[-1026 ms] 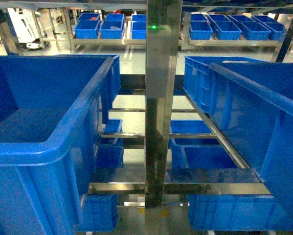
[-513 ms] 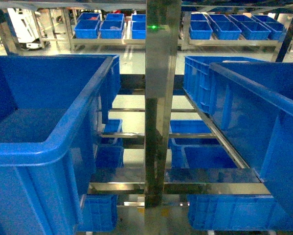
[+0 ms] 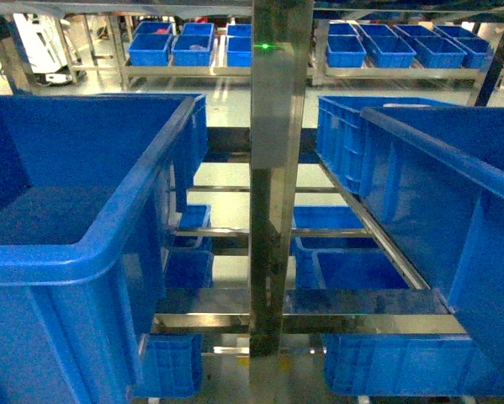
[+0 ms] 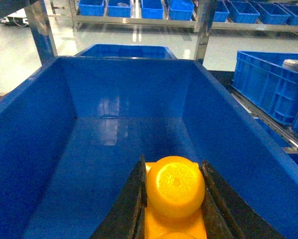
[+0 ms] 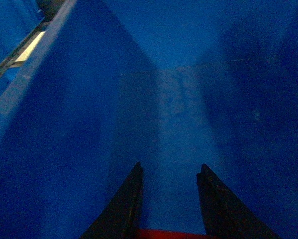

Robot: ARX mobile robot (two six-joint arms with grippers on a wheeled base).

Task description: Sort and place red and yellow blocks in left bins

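Observation:
A glossy yellow block [image 4: 175, 186] with round studs sits clamped between the black fingers of my left gripper [image 4: 172, 167], which is shut on it. It hangs over the floor of a large deep blue left bin [image 4: 34, 124], whose inside holds nothing else. In the head view this left bin [image 3: 108, 227] fills the left side. My right gripper [image 5: 169, 169] is low inside another blue crate [image 5: 84, 99]. Its fingers stand a block's width apart, and a sliver of a red block [image 5: 168, 233] shows between them at the bottom edge. Neither gripper appears in the head view.
A steel post [image 3: 278, 168] rises in the middle between the crates. A second large blue crate [image 3: 453, 210] is on the right. Smaller blue trays [image 3: 352, 269] sit on lower steel rails, and racks of blue trays [image 3: 172, 49] line the back.

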